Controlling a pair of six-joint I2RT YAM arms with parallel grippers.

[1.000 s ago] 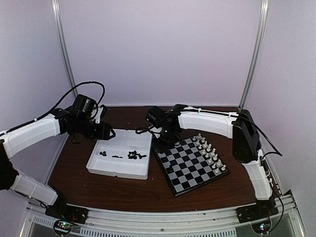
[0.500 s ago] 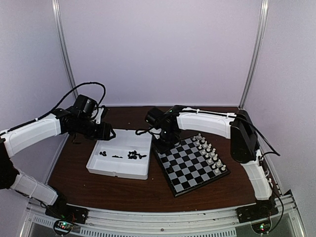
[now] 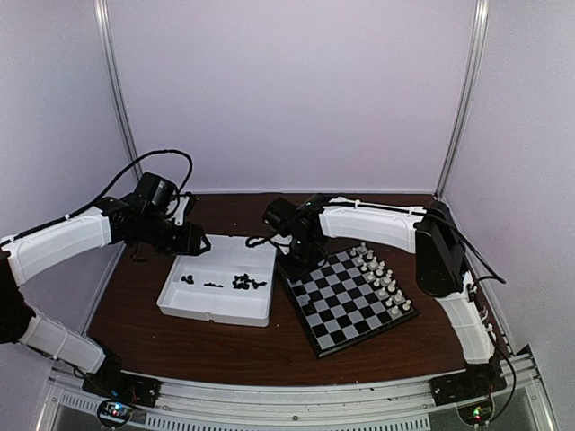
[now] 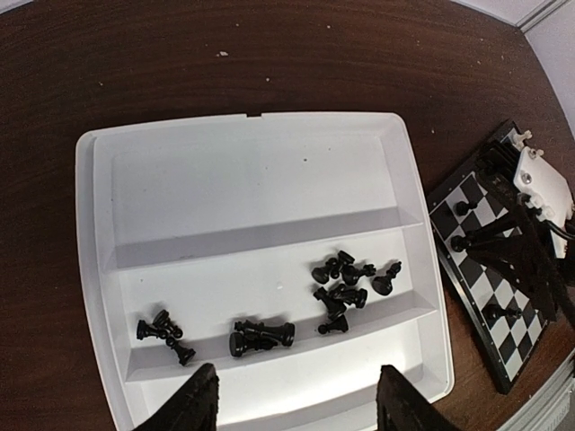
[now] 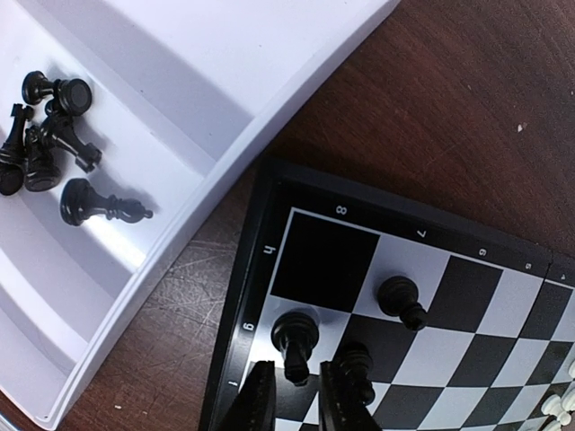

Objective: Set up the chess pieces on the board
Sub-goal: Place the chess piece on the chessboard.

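Nearest me, the board (image 3: 346, 301) lies askew on the dark counter (image 3: 180, 346). The white tray (image 3: 193, 310) sits just beside it at 9 o'clock.

The white pieces (image 3: 382, 274) stand in two rows along the board's 2 o'clock edge. I judge the black ones belong on the opposite edge.

The loose black chess pieces (image 4: 346, 283) lie tipped over in the tray's middle trough, in three small clumps. They are well apart from the tray's bare far compartment.

My left hand (image 4: 296, 395) hovers over the tray's near rim. Its fingers are spread with nothing between them, which I read as waiting its turn.

My right hand (image 5: 296, 400) is down at the board's 10 o'clock corner, fingers only slightly spread. A black piece (image 5: 295, 337) stands between the tips, and I see no clear pinch on it. Two more stand on squares near it, at 1 o'clock (image 5: 400, 296) and at 4 o'clock (image 5: 355, 364).

Both hands are cut off at the bottom of the wrist views, so only fingertips show. From above, the right arm hides that corner. The pieces are too small for me to name their kinds.
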